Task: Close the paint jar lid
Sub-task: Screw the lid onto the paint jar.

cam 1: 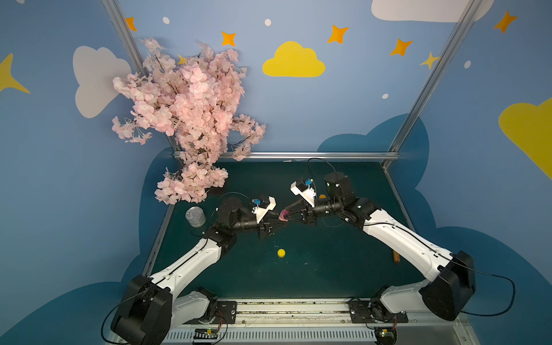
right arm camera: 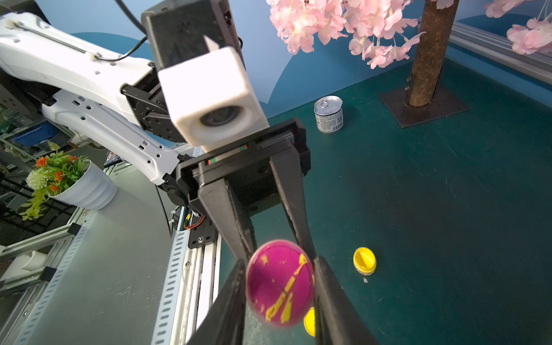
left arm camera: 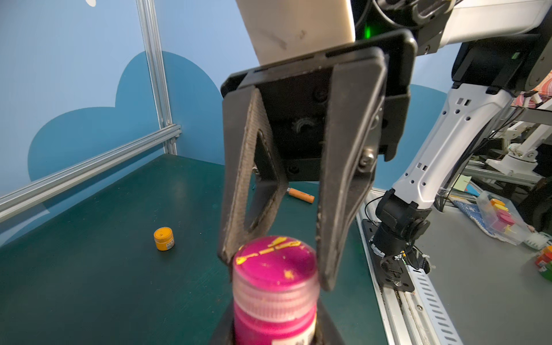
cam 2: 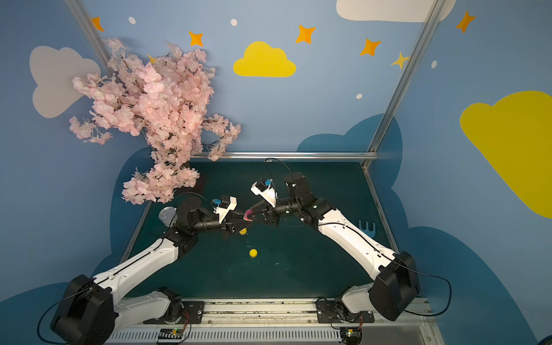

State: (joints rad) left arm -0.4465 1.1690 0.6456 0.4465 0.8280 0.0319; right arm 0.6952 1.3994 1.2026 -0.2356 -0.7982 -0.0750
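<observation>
A magenta paint jar (left arm camera: 274,316) hangs above the middle of the green table, small between the two grippers in both top views (cam 1: 283,215) (cam 2: 248,214). My left gripper (left arm camera: 273,336) is shut on the jar's body, its dark fingers (left arm camera: 222,331) pressing both sides. The paint jar lid (left arm camera: 274,264), magenta with yellow paint streaks, sits on the jar's neck. My right gripper (right arm camera: 280,286) comes from the opposite side and is shut on that lid (right arm camera: 280,283), its fingers (right arm camera: 233,301) touching the rim on both sides.
A yellow jar (cam 1: 281,253) stands on the table nearer the front, and another yellow one (cam 2: 242,231) lies under the grippers. An orange jar (left arm camera: 163,238), an orange stick (left arm camera: 301,195), a tin can (cam 1: 195,216) and a blossom tree (cam 1: 191,119) stand around.
</observation>
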